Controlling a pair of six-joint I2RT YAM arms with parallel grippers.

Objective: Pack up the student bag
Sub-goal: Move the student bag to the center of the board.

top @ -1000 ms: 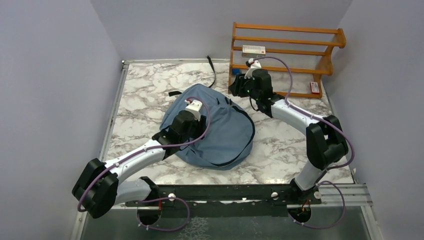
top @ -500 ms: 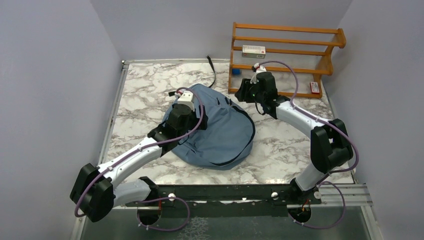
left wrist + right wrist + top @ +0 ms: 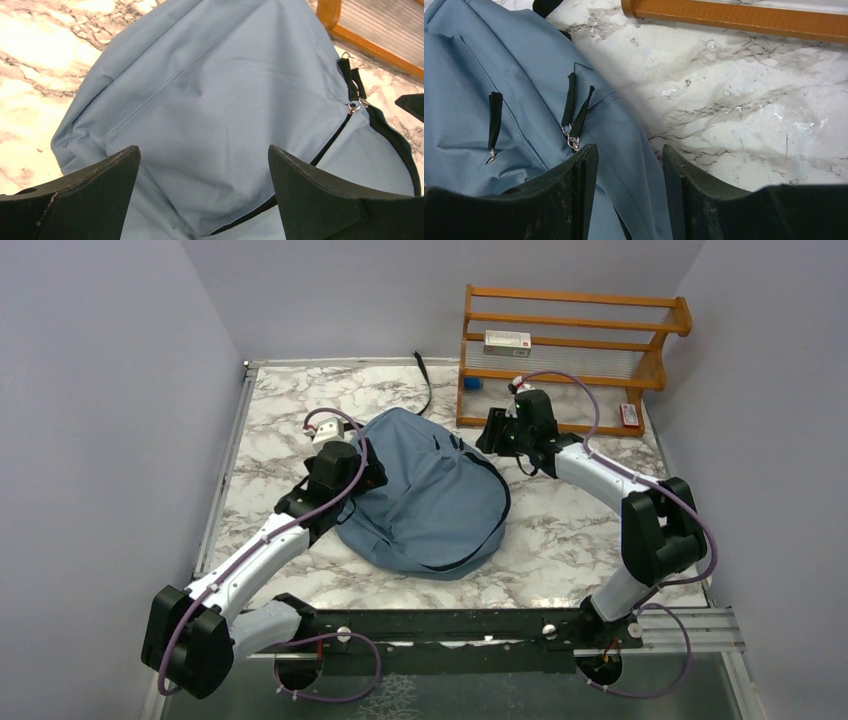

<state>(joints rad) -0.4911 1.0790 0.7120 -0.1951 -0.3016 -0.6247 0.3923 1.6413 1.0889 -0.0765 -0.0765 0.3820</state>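
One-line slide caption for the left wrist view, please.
Left claw open wide over the dusty-blue student bag, its zipper pulls lying toward the wooden rack.

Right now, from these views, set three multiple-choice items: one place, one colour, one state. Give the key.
1. Where does the wooden rack stand?
A) far right of the table
B) near left edge
C) on the floor

2. What colour is the student bag?
A) red
B) dusty blue
C) green

3. How is the left claw?
A) shut on a strap
B) open, empty
C) out of view

Key: 1A, it stands by the back right corner; 2B, blue fabric; 3B, fingers wide apart, nothing between.
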